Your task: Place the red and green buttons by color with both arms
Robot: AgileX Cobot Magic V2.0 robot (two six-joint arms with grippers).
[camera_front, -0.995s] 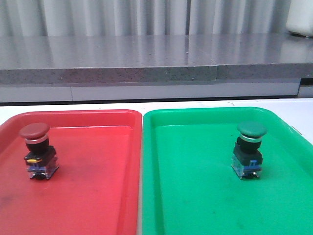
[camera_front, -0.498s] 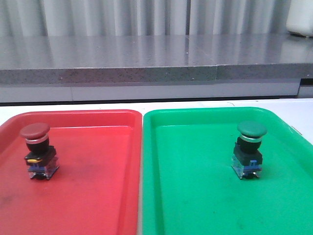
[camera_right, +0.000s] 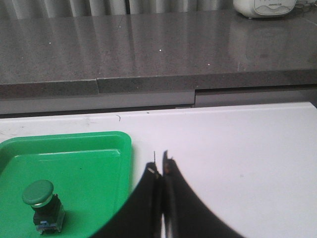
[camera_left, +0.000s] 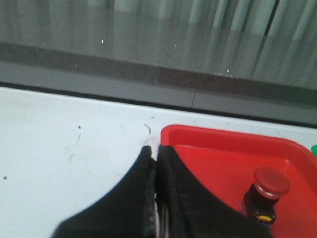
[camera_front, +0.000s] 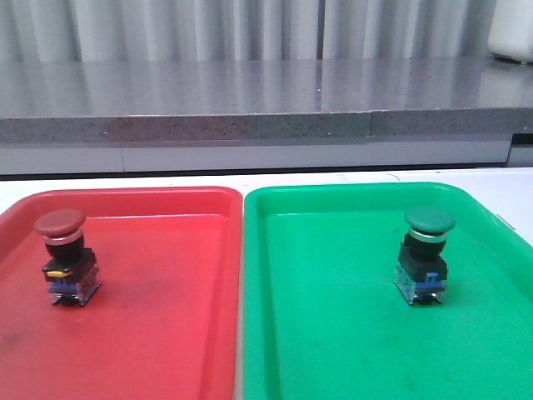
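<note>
The red button (camera_front: 65,257) stands upright in the red tray (camera_front: 166,333), near its left side; it also shows in the left wrist view (camera_left: 265,196). The green button (camera_front: 424,253) stands upright in the green tray (camera_front: 333,333), right of its middle; it also shows in the right wrist view (camera_right: 43,206). Neither arm shows in the front view. My left gripper (camera_left: 156,151) is shut and empty, above the white table just outside the red tray's (camera_left: 218,136) corner. My right gripper (camera_right: 160,167) is shut and empty, above the table beside the green tray's (camera_right: 124,163) edge.
The two trays lie side by side on a white table (camera_front: 125,182). A grey stone ledge (camera_front: 250,100) runs behind the table. A white object (camera_front: 512,29) stands on the ledge at the far right, also in the right wrist view (camera_right: 262,6).
</note>
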